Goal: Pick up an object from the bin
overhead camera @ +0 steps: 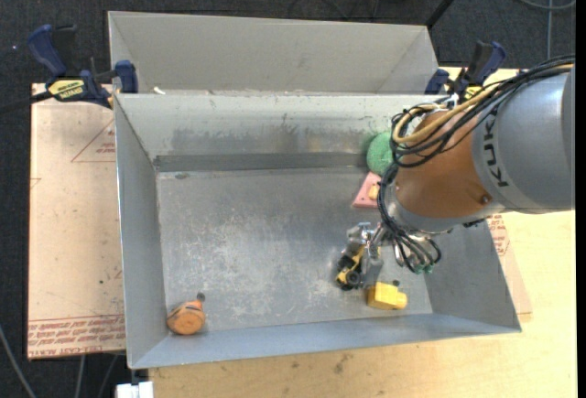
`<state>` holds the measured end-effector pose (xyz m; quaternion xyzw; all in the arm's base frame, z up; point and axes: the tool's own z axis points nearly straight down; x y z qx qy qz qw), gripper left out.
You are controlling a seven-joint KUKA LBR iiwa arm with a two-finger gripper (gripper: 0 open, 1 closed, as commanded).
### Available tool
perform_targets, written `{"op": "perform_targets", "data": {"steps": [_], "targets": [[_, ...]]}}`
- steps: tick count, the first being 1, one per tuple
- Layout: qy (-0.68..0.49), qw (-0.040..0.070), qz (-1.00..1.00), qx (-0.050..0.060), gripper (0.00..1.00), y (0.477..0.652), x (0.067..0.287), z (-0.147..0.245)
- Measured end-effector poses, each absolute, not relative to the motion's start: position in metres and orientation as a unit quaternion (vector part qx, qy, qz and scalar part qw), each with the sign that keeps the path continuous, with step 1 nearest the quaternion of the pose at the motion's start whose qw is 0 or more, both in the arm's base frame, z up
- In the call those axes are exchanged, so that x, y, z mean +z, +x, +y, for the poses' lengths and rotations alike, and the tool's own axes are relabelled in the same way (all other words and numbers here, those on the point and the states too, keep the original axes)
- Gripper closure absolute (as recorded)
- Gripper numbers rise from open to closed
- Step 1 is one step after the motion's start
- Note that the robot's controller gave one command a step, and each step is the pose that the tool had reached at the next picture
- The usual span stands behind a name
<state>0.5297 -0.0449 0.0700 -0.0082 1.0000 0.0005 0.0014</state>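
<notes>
The fingers [364, 250] of the gripper [357, 262] hang low over the right of the bin [238, 231]; I cannot tell whether they are open or closed. A small yellow-and-black toy [348, 276] lies at their tips, with a yellow block [386, 297] just beside it.

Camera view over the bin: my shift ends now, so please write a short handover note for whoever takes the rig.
Gripper: low in the right front part of the bin; its grip state cannot be told.
Things: a small black-and-yellow thing lies right at the gripper; a yellow block lies beside it, nearer the front wall. A green ball and a pink piece sit at the back right, partly behind the arm. An orange round thing is in the front left corner.
Done: nothing visibly lifted.
Left: secure one thing and lift it out.
</notes>
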Motion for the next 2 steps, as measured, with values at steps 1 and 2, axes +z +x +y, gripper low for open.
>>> {"op": "perform_targets", "data": {"steps": [1, 2], "targets": [[-0.011, -0.001, 1.0, 0.001, 1.0, 0.527, 0.101, -0.044], [-0.012, 0.001, 1.0, 0.0, 1.0, 0.542, 0.125, -0.051]]}}
